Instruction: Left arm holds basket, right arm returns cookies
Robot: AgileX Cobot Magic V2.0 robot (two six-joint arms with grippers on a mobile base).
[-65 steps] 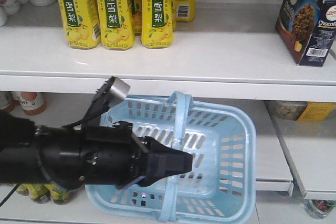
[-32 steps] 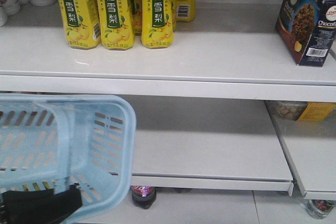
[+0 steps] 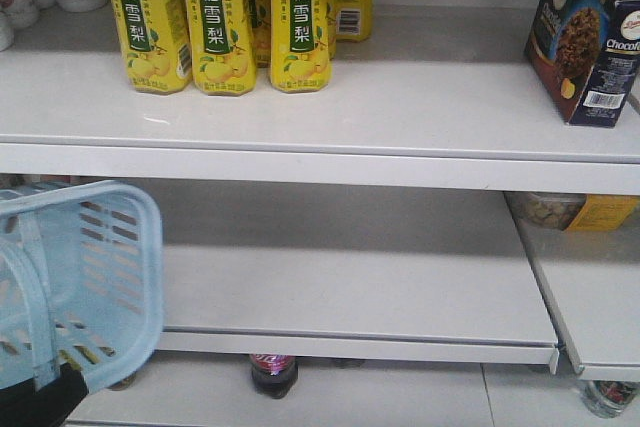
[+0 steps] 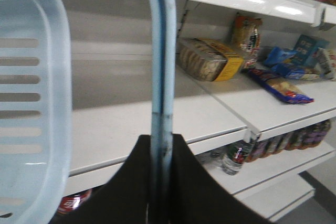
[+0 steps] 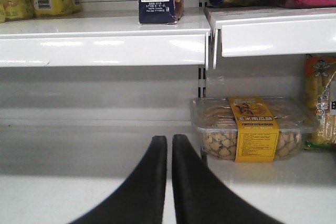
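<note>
Basket [image 3: 80, 287], light blue, slotted, hanging at far left of front view, in front of the left part of the lower shelf [image 3: 360, 292], tilted, only partly in frame. Held clear of the shelving, probably to carry it away. Nothing seen inside from these angles.

Left gripper [image 4: 161, 182] clamped on one hoop handle [image 4: 159, 51]; black fingers pressed either side of the bar in wrist view. Grip on the handle explains the hang and tilt.

Yellow bottles [image 3: 220, 17] standing in a row at the back left of the upper shelf [image 3: 320, 112], untouched.

Right gripper [image 5: 169, 182] with jaws closed, tips nearly touching, holding nothing, aimed at the lower shelf beside a clear tray of biscuits [image 5: 252, 129] with yellow label.

Cookies [image 3: 590, 37], dark navy box, upright near the right front edge of the upper shelf, barcode side outward. Judged returned; right arm free, well apart from box.
</note>
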